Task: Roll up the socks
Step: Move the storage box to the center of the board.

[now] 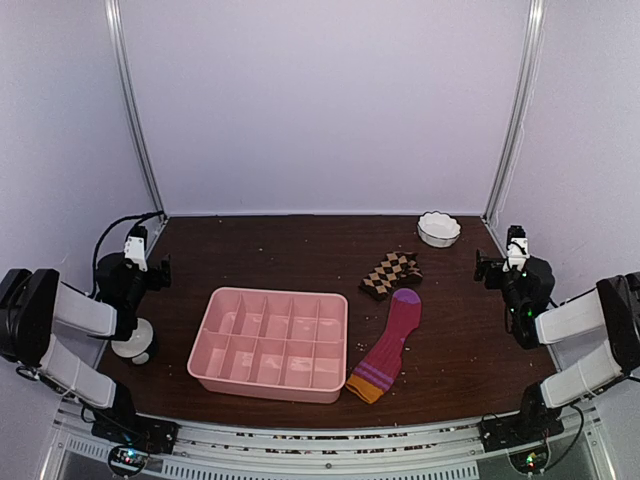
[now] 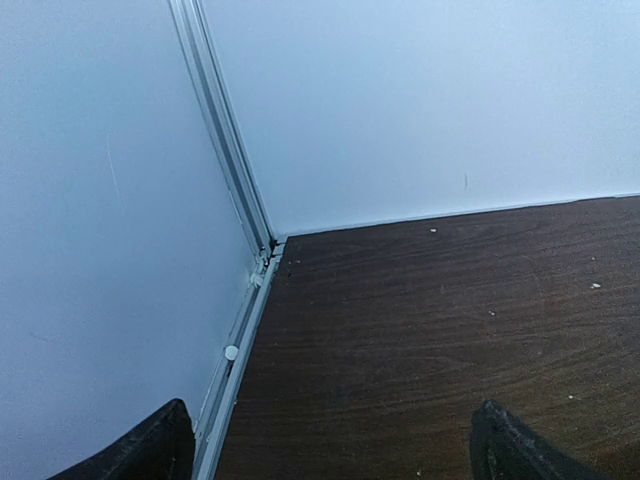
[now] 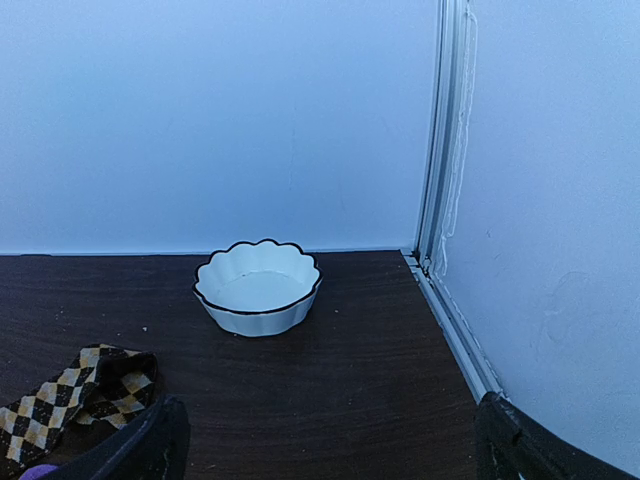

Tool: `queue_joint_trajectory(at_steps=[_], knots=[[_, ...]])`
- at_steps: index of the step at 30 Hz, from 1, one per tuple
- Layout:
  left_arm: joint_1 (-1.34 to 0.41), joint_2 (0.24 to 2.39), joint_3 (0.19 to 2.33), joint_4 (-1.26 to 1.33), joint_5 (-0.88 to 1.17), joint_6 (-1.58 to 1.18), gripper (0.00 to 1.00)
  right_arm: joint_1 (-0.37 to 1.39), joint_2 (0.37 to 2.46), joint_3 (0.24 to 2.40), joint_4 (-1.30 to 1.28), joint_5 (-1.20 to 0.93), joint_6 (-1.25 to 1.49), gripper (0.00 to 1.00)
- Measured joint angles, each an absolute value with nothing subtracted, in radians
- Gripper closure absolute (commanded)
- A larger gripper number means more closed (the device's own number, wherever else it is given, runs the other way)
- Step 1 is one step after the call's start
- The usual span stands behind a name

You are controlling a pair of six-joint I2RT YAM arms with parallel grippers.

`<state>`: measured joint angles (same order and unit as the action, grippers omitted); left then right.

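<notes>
The magenta-pink sock (image 1: 388, 345) lies flat on the dark table (image 1: 290, 250) just right of the pink divided tray (image 1: 262, 384). Its striped cuff is by the tray's near right corner and its purple toe points away. The brown-and-tan checkered sock (image 1: 391, 272) sits bunched just beyond that toe. A white scalloped bowl (image 1: 438, 229) stands farther back, right of the tray. The left gripper (image 2: 328, 440), well left of the tray, and the right gripper (image 3: 328, 430), well right of it, both have their fingers spread wide and hold nothing.

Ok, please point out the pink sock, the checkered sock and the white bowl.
pink sock (image 1: 389, 345), top view, middle of its length
checkered sock (image 1: 391, 272), top view, middle of the fabric
white bowl (image 3: 258, 318), right wrist view, front wall
</notes>
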<state>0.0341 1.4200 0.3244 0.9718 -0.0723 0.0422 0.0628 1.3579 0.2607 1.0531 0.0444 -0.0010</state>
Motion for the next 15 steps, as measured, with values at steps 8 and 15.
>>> queue_joint_trajectory(at_steps=[8,15], knots=[[0.034,1.420,0.324,0.971,-0.072,0.042,0.02,0.063,1.358,0.261,1.053,0.045,-0.001,0.01],[0.035,1.391,0.418,0.790,-0.065,0.045,0.02,0.062,1.286,0.365,0.788,0.146,0.036,0.01]])
